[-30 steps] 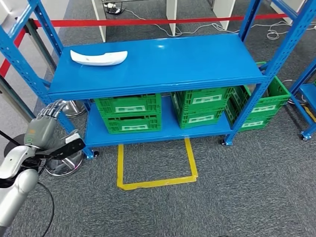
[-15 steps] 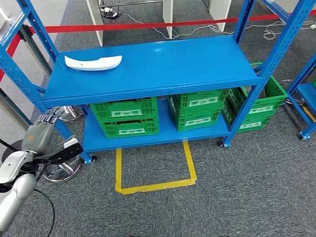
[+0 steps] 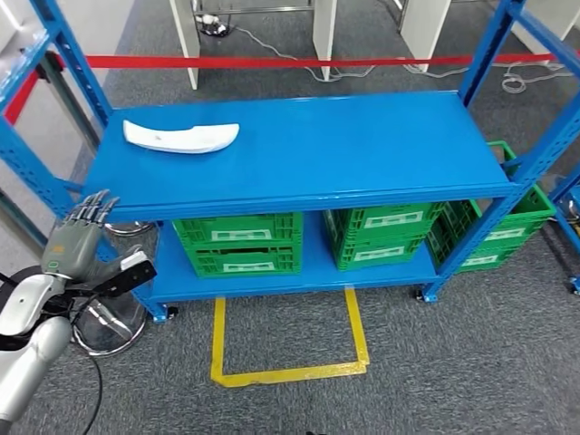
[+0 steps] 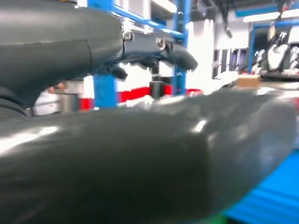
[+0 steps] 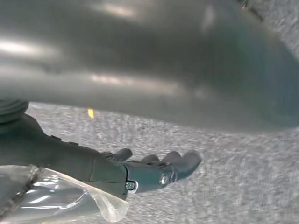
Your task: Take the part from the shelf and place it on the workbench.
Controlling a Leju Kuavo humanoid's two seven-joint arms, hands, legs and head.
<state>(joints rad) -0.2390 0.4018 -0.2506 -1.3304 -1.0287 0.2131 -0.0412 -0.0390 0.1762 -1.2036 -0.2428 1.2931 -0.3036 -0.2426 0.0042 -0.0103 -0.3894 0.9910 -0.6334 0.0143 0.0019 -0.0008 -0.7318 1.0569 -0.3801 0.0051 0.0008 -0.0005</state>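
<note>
Part (image 3: 181,137) lay flat near the back-left corner of the shelf's (image 3: 355,172) top board, untouched and nowhere near the workbench. Left hand (image 3: 76,245) hung empty, fingers spread, off the shelf's left front corner and slightly above board height, well apart from the part. Right hand (image 5: 151,170) showed in its wrist view over grey carpet, fingers loosely extended, holding nothing. My read of the risk: the part is thin, long and slick-looking — a grip off its middle could tip it or push it toward the back edge. The blue upright (image 3: 27,154) stood just left of the hand, so a straight reach might clip it.
</note>
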